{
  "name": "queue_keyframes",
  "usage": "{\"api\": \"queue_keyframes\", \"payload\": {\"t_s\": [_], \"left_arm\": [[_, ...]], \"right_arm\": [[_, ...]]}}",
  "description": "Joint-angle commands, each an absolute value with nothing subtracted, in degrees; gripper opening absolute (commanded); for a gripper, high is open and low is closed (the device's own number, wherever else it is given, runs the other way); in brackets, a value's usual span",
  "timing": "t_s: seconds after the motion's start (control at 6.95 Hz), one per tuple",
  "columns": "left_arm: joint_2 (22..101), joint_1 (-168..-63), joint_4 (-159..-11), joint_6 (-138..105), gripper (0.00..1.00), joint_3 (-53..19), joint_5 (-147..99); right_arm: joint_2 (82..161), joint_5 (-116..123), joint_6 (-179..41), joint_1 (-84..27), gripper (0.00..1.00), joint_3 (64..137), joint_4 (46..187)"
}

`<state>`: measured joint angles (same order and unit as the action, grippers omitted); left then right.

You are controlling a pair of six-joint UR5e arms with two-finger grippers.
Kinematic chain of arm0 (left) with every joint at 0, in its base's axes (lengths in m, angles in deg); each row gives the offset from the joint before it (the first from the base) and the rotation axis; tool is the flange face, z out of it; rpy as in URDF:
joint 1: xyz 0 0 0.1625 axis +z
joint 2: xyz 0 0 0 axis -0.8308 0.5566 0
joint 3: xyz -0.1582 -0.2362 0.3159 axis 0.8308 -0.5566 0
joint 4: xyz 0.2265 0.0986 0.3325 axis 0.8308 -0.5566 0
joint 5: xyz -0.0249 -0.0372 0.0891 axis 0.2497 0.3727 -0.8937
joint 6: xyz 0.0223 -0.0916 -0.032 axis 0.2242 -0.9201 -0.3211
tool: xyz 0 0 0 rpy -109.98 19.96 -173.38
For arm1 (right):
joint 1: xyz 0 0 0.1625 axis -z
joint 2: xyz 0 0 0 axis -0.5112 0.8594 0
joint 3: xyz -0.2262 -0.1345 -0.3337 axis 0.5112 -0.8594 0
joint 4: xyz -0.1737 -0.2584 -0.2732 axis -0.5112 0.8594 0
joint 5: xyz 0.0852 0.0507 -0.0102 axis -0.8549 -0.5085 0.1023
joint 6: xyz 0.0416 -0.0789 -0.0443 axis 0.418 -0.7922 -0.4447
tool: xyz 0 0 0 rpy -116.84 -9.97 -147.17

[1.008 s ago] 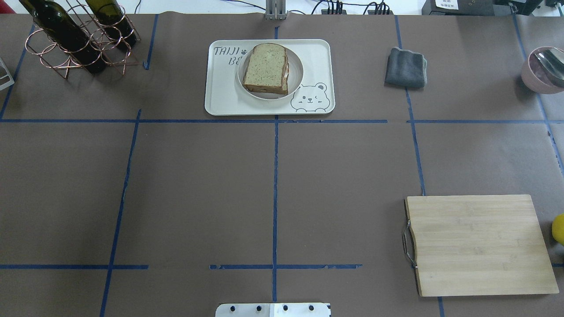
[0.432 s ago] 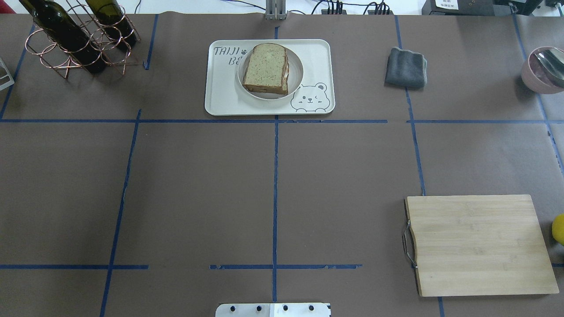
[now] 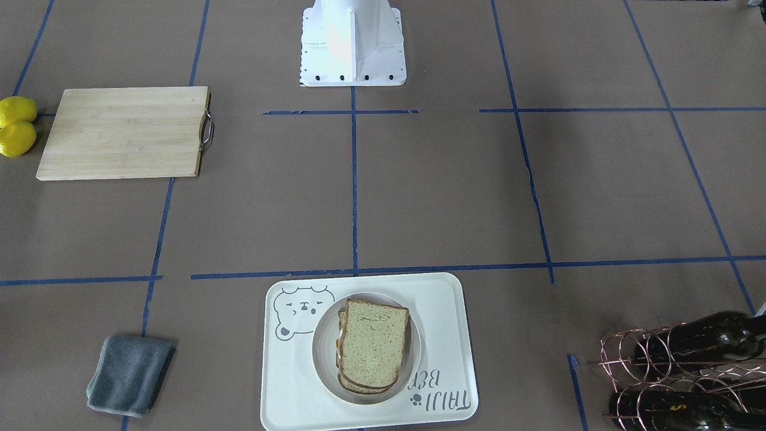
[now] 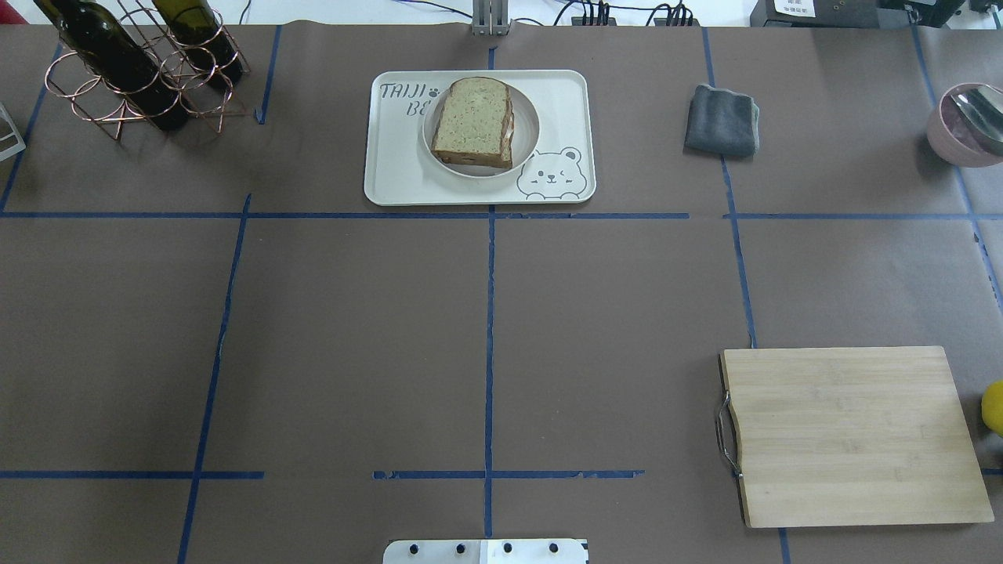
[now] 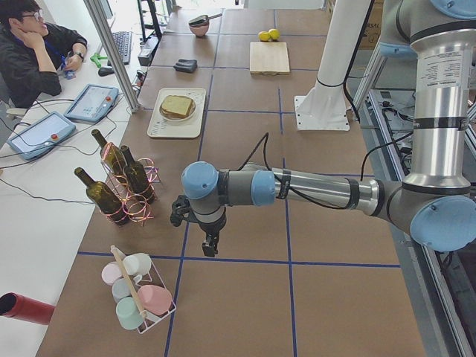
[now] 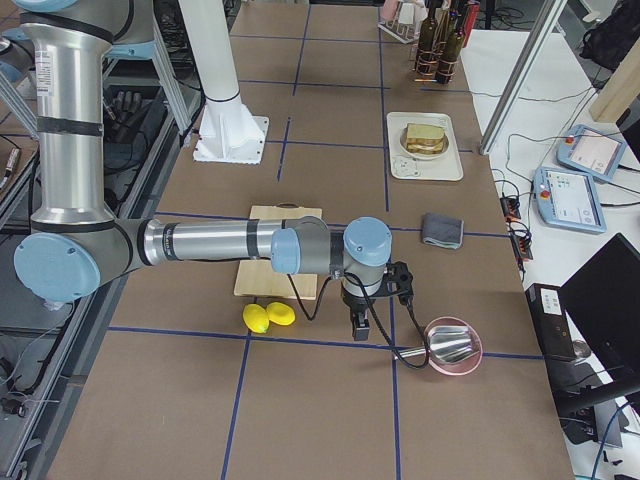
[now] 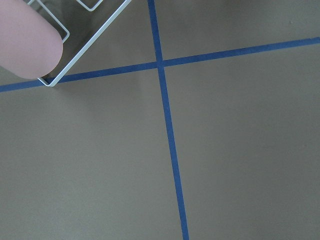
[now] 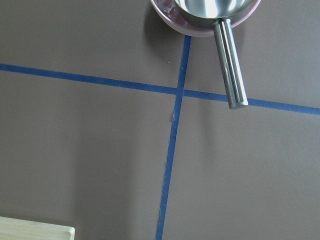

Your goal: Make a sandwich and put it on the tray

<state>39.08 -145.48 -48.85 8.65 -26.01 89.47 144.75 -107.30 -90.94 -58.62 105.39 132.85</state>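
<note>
Toward the table's left end, the left gripper (image 5: 210, 242) hangs over a tape crossing beside a wire cup rack (image 5: 137, 294). It shows only from the side, so I cannot tell whether its fingers are spread or closed.

At the far left corner stands a copper wine rack (image 4: 133, 78). Midway along the far edge lies the tray (image 4: 392, 172), and on it a round white plate (image 4: 526, 129) carries the sandwich (image 4: 472, 119), with the top slice sitting slightly askew over the lower one. The task looks essentially done.

If the sandwich needs moving, it should be light and soft. The bread would dent under a firm pinch, and the layers rest loosely, so they could slide apart. The stiffer crust edges, pinched across both slices, or the plate rim, seem the safest holds.

Further right along the far edge lies a grey cloth (image 4: 722, 120). Toward the near right corner sits a cutting board (image 4: 854, 435). Past it, the right gripper (image 6: 360, 325) hangs between the lemons (image 6: 267, 316) and a pink bowl (image 6: 452, 346); I cannot tell how its fingers stand either.
</note>
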Motion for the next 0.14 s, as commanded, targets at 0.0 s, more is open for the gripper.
{"api": "queue_keyframes", "payload": {"t_s": [0.0], "left_arm": [[39.1,-145.5,-48.9,8.7,1.00,-25.9,89.5]], "right_arm": [[144.6,-107.2,-90.9,-58.6,1.00,105.4,132.9]]}}
